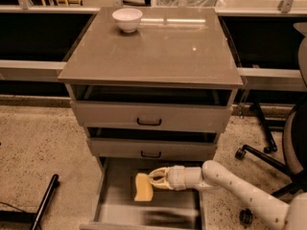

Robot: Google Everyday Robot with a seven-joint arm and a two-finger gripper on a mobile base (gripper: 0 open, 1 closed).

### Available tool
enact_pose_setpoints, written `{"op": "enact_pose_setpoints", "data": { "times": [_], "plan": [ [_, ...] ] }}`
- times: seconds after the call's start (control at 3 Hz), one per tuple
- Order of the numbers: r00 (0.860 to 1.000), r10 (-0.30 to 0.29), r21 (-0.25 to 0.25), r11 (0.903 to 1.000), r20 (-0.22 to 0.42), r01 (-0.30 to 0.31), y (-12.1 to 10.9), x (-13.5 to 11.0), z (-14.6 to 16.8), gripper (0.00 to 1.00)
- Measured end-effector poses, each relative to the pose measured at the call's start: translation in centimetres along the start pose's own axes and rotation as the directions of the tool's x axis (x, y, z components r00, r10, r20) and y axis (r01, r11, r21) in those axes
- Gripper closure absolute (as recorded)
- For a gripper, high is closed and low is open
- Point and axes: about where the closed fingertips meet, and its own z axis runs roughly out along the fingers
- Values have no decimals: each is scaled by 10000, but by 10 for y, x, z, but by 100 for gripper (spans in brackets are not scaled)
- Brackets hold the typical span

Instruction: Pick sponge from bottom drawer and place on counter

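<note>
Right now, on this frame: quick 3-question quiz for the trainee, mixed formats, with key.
1. True or false: the sponge lies on the counter.
2. Where is the gripper? A) above the counter B) inside the open bottom drawer, at the sponge C) out of view
3. Name the one thing standing on the counter.
Key: 1 false, it is in the bottom drawer. 2 B. 3 the white bowl, near the far left corner.
</note>
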Motion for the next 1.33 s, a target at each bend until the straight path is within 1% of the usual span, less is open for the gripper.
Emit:
{"op": "enact_pose_setpoints", "data": {
  "times": [0.33, 0.67, 1.0, 1.33],
  "plan": [
    [9945, -1051, 542, 9930, -21, 1051, 0, -51, -20, 100],
    [9923, -1235, 517, 9910, 39, 1231, 2, -63, -22, 100],
    [9791, -2027, 315, 9789, 192, 2020, 3, -102, -25, 100],
    [9097, -4146, 786, 9064, -239, 4151, 7, -183, -50, 100]
  ]
}}
